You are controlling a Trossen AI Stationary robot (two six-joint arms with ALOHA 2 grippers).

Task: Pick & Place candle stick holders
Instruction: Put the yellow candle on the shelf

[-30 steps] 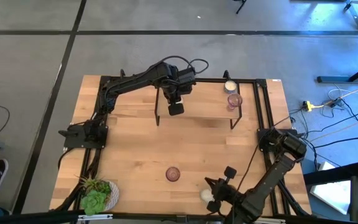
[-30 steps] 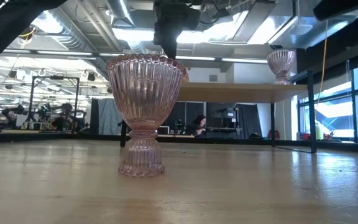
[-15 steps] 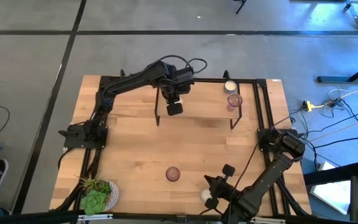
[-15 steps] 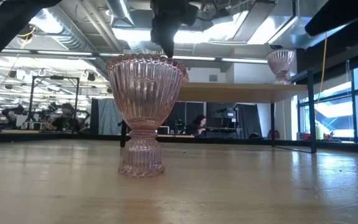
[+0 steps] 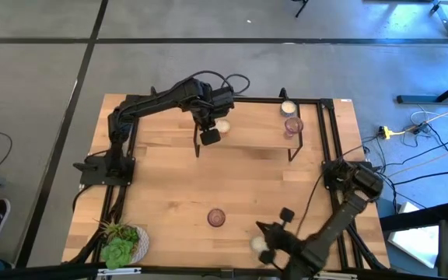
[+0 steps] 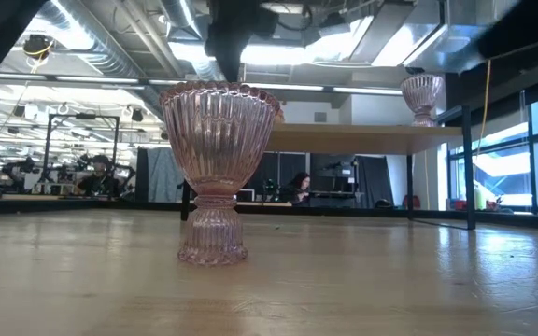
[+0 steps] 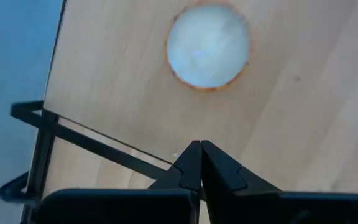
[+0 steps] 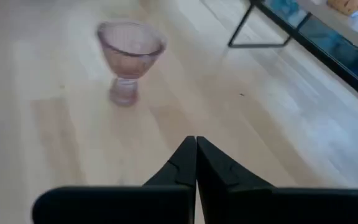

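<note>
The ribbed pinkish-purple glass candle stick holder [image 6: 215, 173] is sitting upright at the lower centre of the high view; it is likely stiff, slick and breakable, light for its size, best pinched across the bowl or at the narrow waist above its foot.

Counting in the high view, I am seeing five holders:
- two pinkish-purple, the second [image 5: 292, 125] on the raised wooden shelf [image 5: 255, 136], upper right
- three whitish-cream, one [image 5: 288, 108] beside it, one by the right end effector, one [image 5: 222, 125] at upper centre

The left end effector [image 7: 201, 163] is hovering just left of that cream holder, fingers pressed together, empty. The right end effector [image 8: 196, 158], low right, is likewise closed on nothing
</note>
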